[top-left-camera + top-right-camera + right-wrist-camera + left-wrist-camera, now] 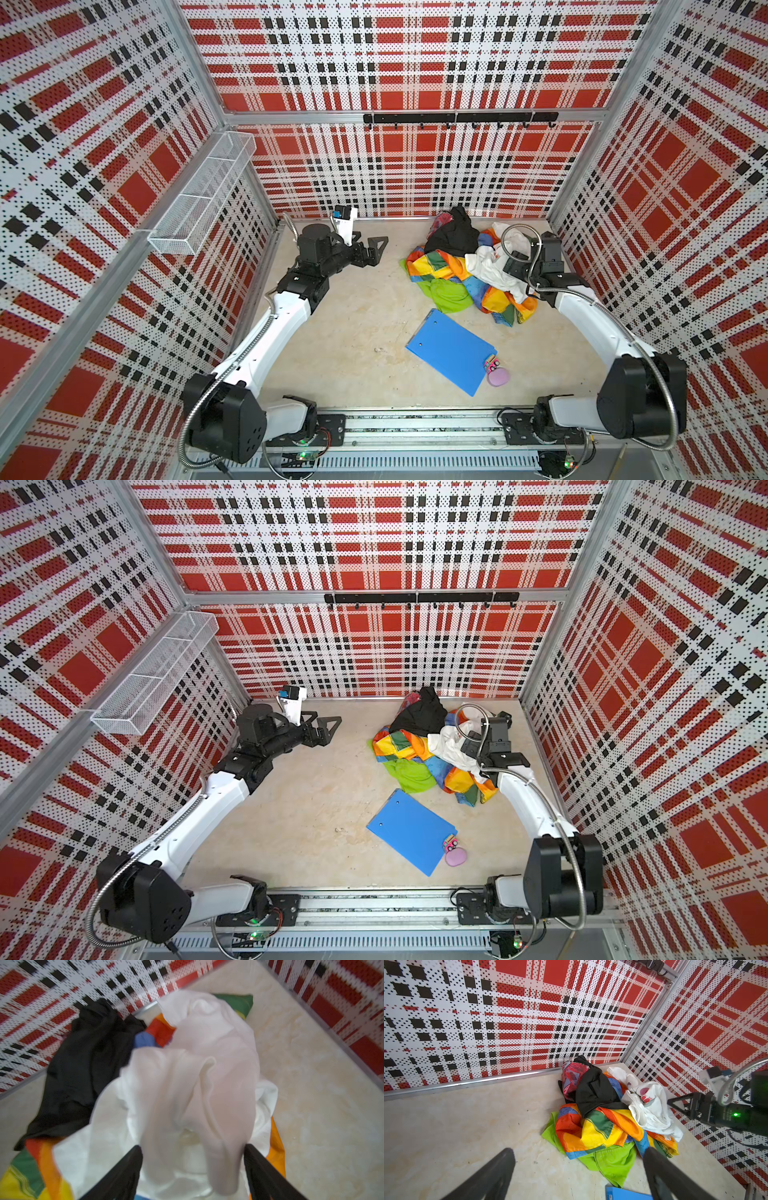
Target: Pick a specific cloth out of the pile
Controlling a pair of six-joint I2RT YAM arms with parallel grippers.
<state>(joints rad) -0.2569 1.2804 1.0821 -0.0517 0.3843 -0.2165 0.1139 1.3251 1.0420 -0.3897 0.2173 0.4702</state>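
- The cloth (451, 237) I am after, the black one, lies crumpled at the back of the pile (469, 270), close against the rear wall. Its front edge is draped over the rainbow patchwork cloth (432, 264).
- In the left wrist view its red, blue and pink patch (573, 1076) sits on the wall side, partly folded under.
- My right pincer (192, 1151) hangs low over the white shirt (187, 1084), jaws wide apart, with a fold of shirt draped between them. That view is blurred, so I judge nothing is pinched, but I cannot be certain.
- My left pincer (377, 249) is spread wide and empty, above the table (353, 324) and well apart from the pile.
- Risk one: the shirt fold could catch on a finger as I pull the right arm away, and the shirt would trail along with it.
- Risk two: the shirt lies just beside the black cloth, and the patchwork lies under it. A deep or careless grab there could lift two fabrics at once.
- Risk three: the black cloth is hard against the wall, so a steep reach may knock a finger on the panel.
- Risk four: dragging instead of lifting would shove the green cloth (446, 293) onto the blue clipboard (451, 353) nearby.
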